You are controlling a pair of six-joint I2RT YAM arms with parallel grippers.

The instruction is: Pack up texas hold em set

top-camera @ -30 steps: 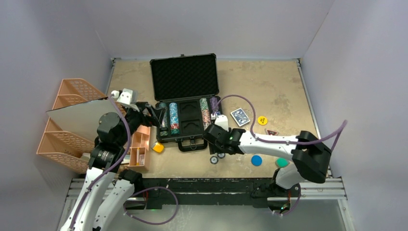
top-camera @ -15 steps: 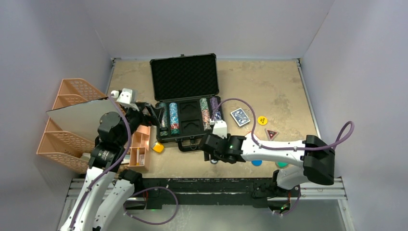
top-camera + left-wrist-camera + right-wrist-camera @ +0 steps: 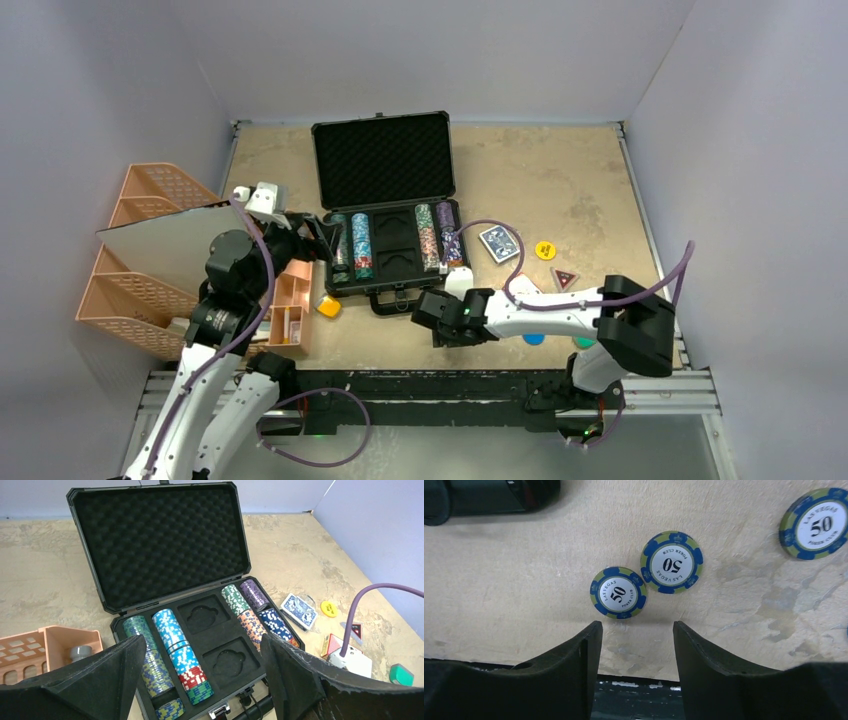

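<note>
Since a second ago the right pincer (image 3: 440, 325) has moved toward the tabletop's (image 3: 560, 180) near edge. It is part open and empty over loose chips (image 3: 618, 593), which only its wrist view shows. The left pincer (image 3: 202, 639), wide open and also empty, faces the open case (image 3: 385, 160) by the far edge. The surface is scuffed tan, with grey walls (image 3: 450, 50).
</note>
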